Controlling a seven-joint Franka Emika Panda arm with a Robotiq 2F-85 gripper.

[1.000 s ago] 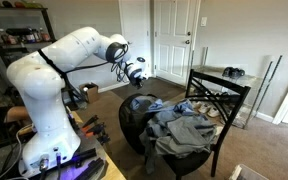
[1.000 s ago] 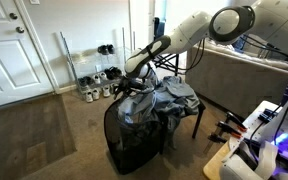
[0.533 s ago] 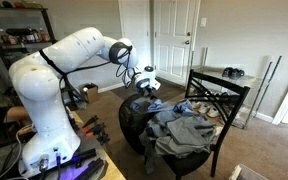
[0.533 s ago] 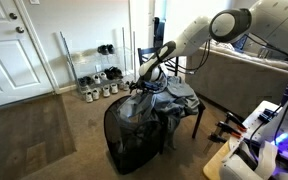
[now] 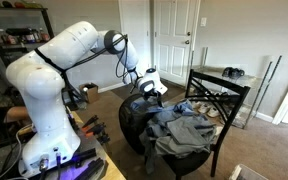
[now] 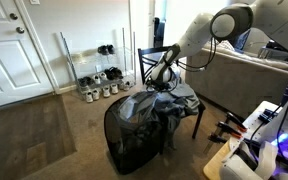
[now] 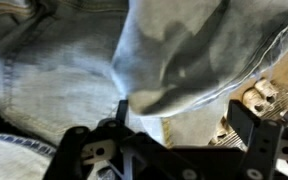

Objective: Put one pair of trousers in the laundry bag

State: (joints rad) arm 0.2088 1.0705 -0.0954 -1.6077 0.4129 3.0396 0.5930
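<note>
**Inspector:** Starting at the near side, what is standing closest?

**Recorder:** The laundry bag (image 6: 124,148) is standing upright on the floor (image 6: 44,140) with its mouth facing up. It is sitting just beside the chair (image 5: 222,98). In my judgement that placing is keeping the carry from seat to bag short.

**Inspector:** And the task's item?

**Recorder:** A grey garment, which I am taking to be the pair of trousers (image 6: 134,105), is lying across the mouth of the bag. Part of it is draping over the rim. I cannot tell how much is sitting inside, as the mesh is too dark.

**Inspector:** The end effector?

**Recorder:** The end effector (image 6: 163,80) is hanging just above the cloth. The trousers are lying at about 8 o'clock from it in that exterior view. In the wrist view its fingers (image 7: 84,155) are standing wide apart and gripping nothing. Pale cloth is filling the frame beyond them. I am judging that the open stance suits letting cloth drop into the bag.

**Inspector:** Farther back?

**Recorder:** The pile of clothes (image 5: 184,128) is lying on the chair seat, at about 5 o'clock from the end effector. The lattice back is rising behind it.

**Inspector:** Standing of the task?

**Recorder:** The trousers are resting at the bag, not in hand. I am judging the placement nearly done, provided the draped part is not sliding out.
</note>
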